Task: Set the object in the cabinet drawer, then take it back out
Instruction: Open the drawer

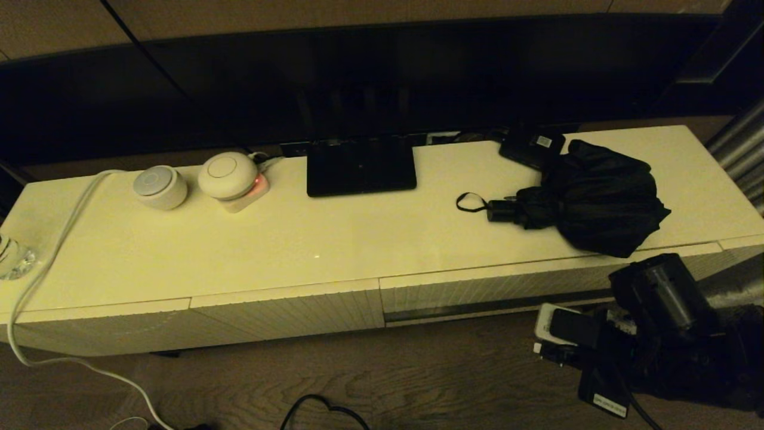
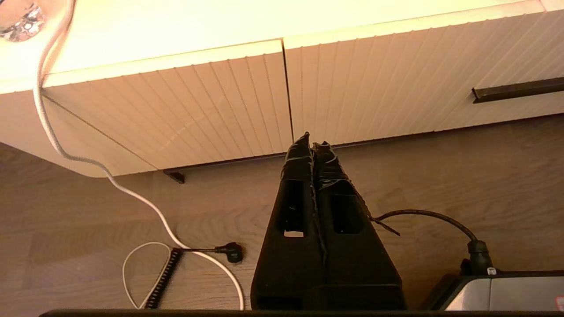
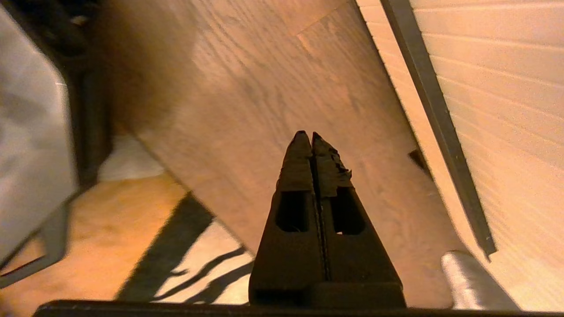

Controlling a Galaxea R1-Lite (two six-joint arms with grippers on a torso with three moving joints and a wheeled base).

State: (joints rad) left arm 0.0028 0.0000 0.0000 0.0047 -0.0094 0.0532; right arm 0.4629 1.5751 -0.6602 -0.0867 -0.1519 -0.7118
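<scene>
Head view shows the black umbrella [image 1: 588,200] lying on the right part of the cream cabinet top [image 1: 298,239], above the closed drawer [image 1: 507,286]. Right gripper [image 3: 312,137] hangs low over the wooden floor [image 3: 264,88], jaws closed, empty. Left gripper [image 2: 312,140] also has its jaws closed, near the cabinet front.

The right arm [image 1: 662,298] sits low at the near right, its wrist bent downward. The right tool [image 3: 312,138] has its fingers pressed together, holding nothing. The left tool [image 2: 312,140] likewise has its fingers pressed together, empty.
</scene>
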